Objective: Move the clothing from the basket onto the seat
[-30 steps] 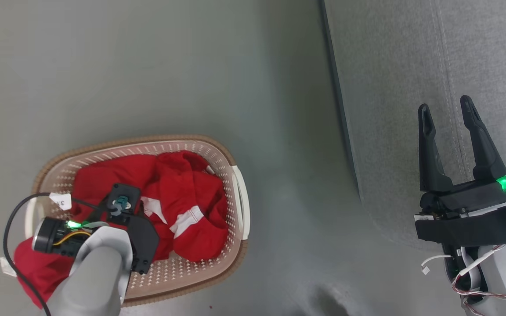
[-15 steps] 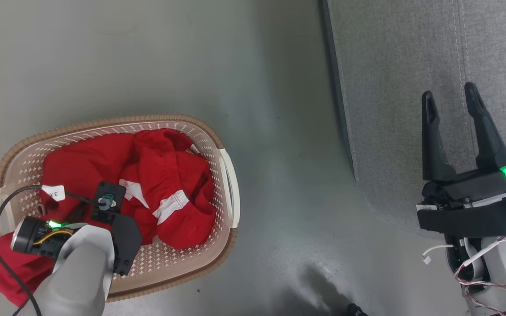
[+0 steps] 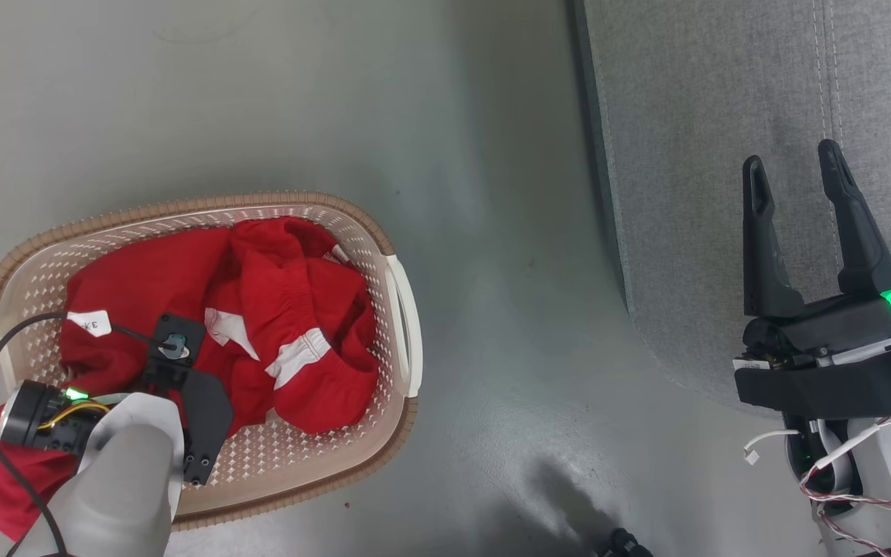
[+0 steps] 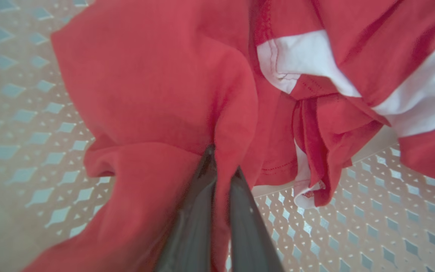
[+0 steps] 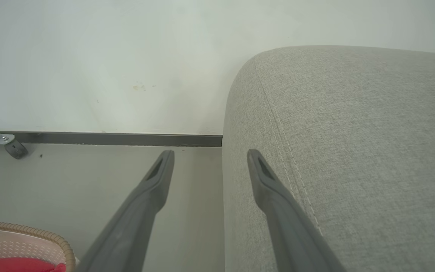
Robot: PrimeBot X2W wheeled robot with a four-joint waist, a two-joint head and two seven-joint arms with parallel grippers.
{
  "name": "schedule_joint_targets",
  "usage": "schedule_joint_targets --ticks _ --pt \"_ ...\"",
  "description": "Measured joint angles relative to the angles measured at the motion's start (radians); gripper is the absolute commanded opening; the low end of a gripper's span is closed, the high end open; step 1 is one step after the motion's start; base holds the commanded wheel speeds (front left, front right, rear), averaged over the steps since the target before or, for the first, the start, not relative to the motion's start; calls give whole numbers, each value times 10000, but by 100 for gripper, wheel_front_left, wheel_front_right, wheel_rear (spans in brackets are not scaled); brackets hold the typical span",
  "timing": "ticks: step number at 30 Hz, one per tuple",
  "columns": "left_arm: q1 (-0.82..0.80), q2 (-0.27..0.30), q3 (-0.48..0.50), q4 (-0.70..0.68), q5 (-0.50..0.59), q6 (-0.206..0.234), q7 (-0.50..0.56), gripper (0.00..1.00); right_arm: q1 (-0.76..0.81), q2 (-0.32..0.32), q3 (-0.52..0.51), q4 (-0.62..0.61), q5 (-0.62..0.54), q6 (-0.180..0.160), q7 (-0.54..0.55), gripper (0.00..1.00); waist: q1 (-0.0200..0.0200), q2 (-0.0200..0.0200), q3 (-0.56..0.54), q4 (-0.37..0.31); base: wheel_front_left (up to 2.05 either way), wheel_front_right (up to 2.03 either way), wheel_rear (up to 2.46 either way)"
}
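Observation:
The cream basket (image 3: 182, 207) with a brown rim stands on the floor at the left, and its rim also shows in the right wrist view (image 5: 32, 230). Red clothing (image 3: 283, 309) with white trim lies bunched inside, one part hanging over the near-left rim. My left arm (image 3: 128, 464) reaches down into the basket. There my left gripper (image 4: 221, 166) is shut on a fold of the red clothing (image 4: 145, 94). My right gripper (image 3: 791, 158) (image 5: 210, 155) hovers open and holds nothing, over the left edge of the grey seat (image 3: 693, 155) (image 5: 353, 132).
Bare grey floor (image 3: 507, 271) separates the basket from the seat. A pale wall with a dark baseboard (image 5: 108, 138) lies beyond, and a caster wheel (image 5: 13, 149) stands at its left. A small dark object (image 3: 623, 545) sits at the bottom edge.
The whole head picture has shifted, so the camera moved. My left arm stays down in the basket on the red fabric. The right gripper stays open over the seat.

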Motion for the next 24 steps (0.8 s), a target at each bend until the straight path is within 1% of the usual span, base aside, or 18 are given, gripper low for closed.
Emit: schedule_joint_targets --ticks 2,7,13,24 --pt "-1 -10 10 10 6 0 12 0 -1 6 -33 2 -2 82 0 100 0 1 10 9 0 0 0" --pt "-4 -182 196 27 4 0 -96 0 -1 10 -161 86 -67 84 0 100 0 0 -47 85 0 0 0" --pt "11 -318 278 52 -69 0 -502 0 -9 40 -173 286 -167 207 0 100 0 -1 -287 231 0 0 0" --pt "102 -911 502 63 -416 0 -1346 0 -13 142 -180 593 -351 334 -2 100 -1 -1 -985 574 0 0 0"
